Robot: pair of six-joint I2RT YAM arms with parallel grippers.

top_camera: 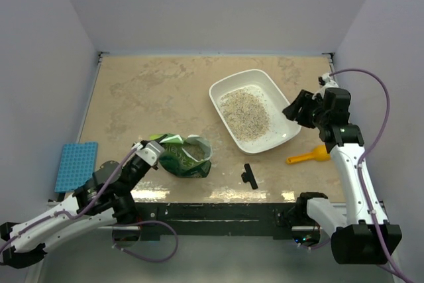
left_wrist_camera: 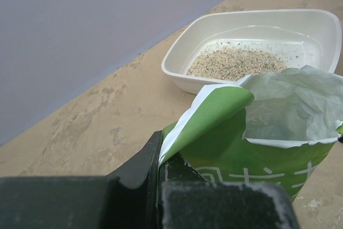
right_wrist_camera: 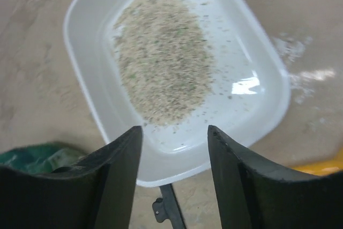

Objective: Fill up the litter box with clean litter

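The white litter box (top_camera: pixel 215 92) lies at the back right of the table with a patch of clean litter (top_camera: pixel 245 114) spread over its floor. A crinkled green bag (top_camera: pixel 187 158) stands open near the front. My left gripper (top_camera: pixel 151 148) is shut on the bag's folded top edge (left_wrist_camera: pixel 206 108); in the left wrist view the litter box (left_wrist_camera: pixel 177 60) and litter (left_wrist_camera: pixel 236 63) sit beyond the bag. My right gripper (top_camera: pixel 291 110) hovers open over the box's right side. Between its fingers (right_wrist_camera: pixel 123 154) I see the box (right_wrist_camera: pixel 80 63) and litter (right_wrist_camera: pixel 161 63); nothing is held.
A yellow scoop (top_camera: pixel 309 157) lies on the table right of the box, below my right arm. A small black clip (top_camera: pixel 250 175) rests near the front edge, also under the box's near rim in the right wrist view. A blue block (top_camera: pixel 75 166) sits at the table's left edge.
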